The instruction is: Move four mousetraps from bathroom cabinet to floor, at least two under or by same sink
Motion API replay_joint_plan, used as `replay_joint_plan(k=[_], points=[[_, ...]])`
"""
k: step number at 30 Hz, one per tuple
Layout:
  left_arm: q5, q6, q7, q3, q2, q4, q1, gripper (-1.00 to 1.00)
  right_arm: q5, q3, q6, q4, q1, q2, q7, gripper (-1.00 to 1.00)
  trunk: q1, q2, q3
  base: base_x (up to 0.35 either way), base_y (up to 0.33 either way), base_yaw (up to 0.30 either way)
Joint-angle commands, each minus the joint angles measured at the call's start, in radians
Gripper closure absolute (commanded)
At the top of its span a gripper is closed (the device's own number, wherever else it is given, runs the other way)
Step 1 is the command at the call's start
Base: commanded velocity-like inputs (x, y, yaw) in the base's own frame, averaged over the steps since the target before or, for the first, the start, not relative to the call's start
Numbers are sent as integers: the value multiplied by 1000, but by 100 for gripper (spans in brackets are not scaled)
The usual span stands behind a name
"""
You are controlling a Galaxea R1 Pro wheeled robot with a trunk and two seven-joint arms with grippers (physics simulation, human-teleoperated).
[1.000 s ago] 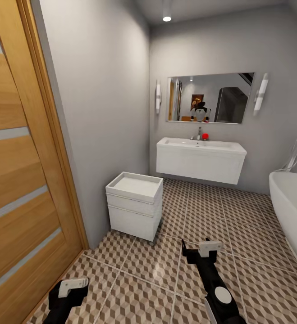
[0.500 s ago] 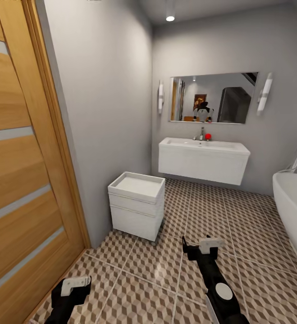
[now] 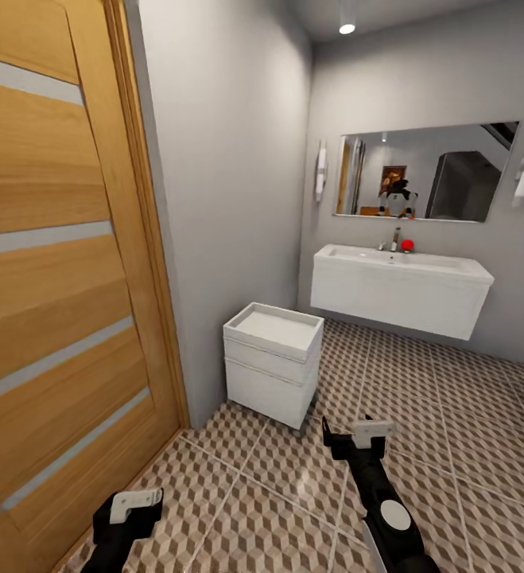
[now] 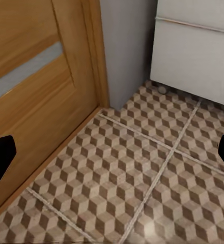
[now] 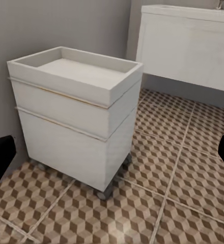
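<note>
The bathroom floor (image 3: pixel 452 446) has tiles with a small cube pattern — brown, beige and white, with pale grout. The sink (image 3: pixel 401 290) and the two-drawer unit (image 3: pixel 271 362) are white. The door (image 3: pixel 55 278) is orange-brown wood with grey stripes — the walls (image 3: pixel 230 159) are plain grey.

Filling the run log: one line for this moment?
phase: transit | left gripper: open, empty | right gripper: open, empty | ahead: sink

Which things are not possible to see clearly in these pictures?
- Red object beside the tap, head view: too small to identify.
- Drawers of the white unit: closed fronts hide what is inside, head and right wrist views.
- Left hand and right hand: frame edges cut off both fingertips in the wrist views.
- Figure in the mirror: too small and blurred.
</note>
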Motion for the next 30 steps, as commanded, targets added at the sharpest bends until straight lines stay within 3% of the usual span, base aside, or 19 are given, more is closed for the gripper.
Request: replay_joint_plan(k=[1, 9, 22, 30], points=[[-5, 4, 2, 1, -4, -2, 0, -100, 9, 2, 8, -3, -1, 0, -6, -100, 0, -1, -1, -86, 0, 291], [-5, 2, 1, 1, -20, -2, 0, -100, 9, 2, 8, -8, -1, 0, -6, -100, 0, -1, -1, -252, 0, 291], [-5, 2, 0, 1, -22, -2, 0, -100, 9, 2, 8, -9, -1, 0, -6, -100, 0, -1, -1, -328, 0, 292], [-4, 2, 0, 1, -22, 1, 0, -100, 9, 2, 8, -9, -1, 0, -6, -100, 0, -1, -1, -90, 0, 291]])
